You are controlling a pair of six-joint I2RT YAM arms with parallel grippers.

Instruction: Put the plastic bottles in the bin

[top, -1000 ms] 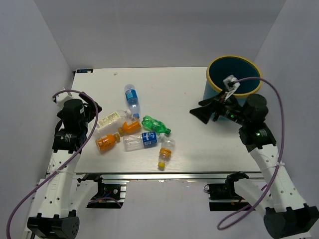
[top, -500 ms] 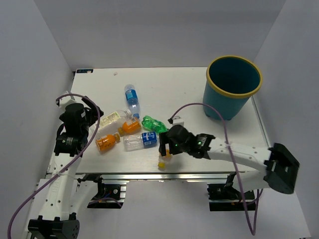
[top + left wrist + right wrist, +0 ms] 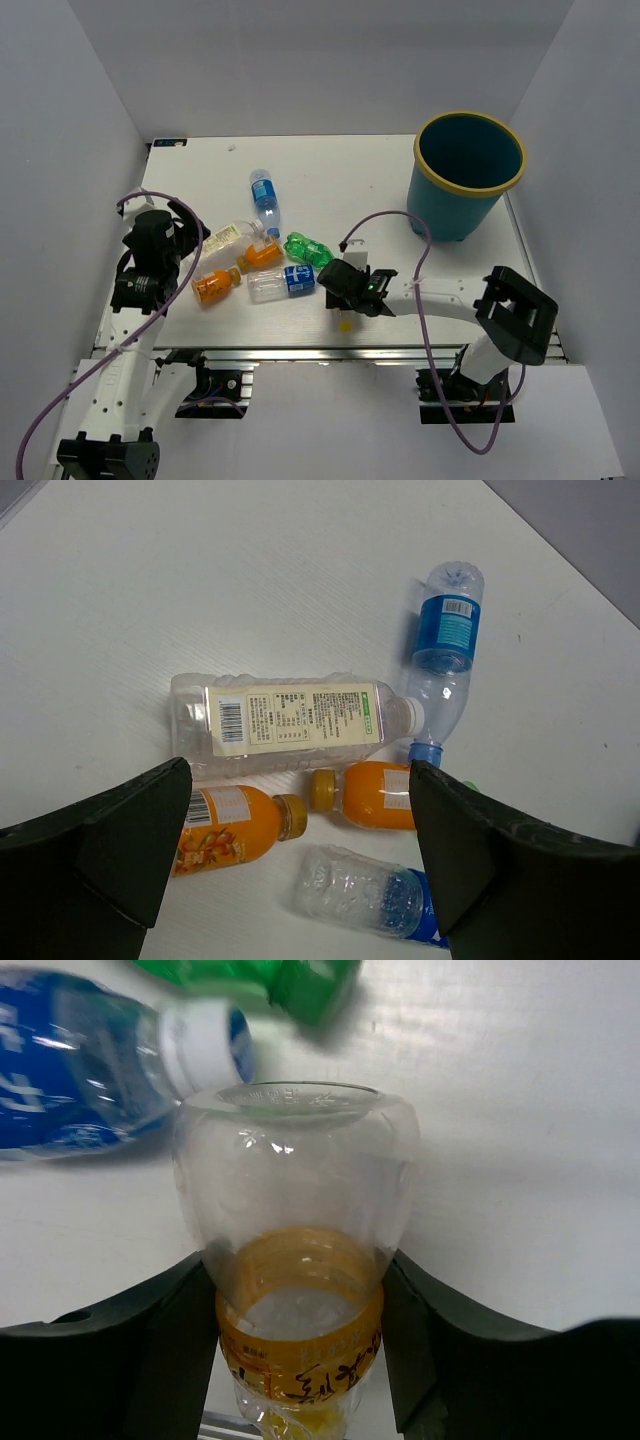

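Note:
Several plastic bottles lie in a cluster left of centre. My right gripper [image 3: 346, 289] reaches low over the front one, a clear yellow-capped bottle [image 3: 345, 322] with an orange label. In the right wrist view that yellow-capped bottle [image 3: 295, 1180] sits between both fingers [image 3: 170, 1340], which press its sides; the right gripper [image 3: 297, 1280] is shut on it. A clear blue-labelled bottle [image 3: 283, 282] and a green bottle [image 3: 308, 250] lie just beyond. My left gripper [image 3: 298, 780] hangs open above two orange bottles [image 3: 225, 825] and a white-labelled bottle [image 3: 290, 720]. The teal bin [image 3: 470, 175] stands at the back right.
Another blue-labelled bottle [image 3: 263, 197] lies farther back on the white table [image 3: 380, 190]. The held bottle lies close to the table's front edge [image 3: 350, 345]. Grey walls enclose the left, back and right sides.
My right arm swung from beside the bin down to the front of the bottle cluster, and its jaws closed on the yellow-capped bottle. The left arm barely moved.

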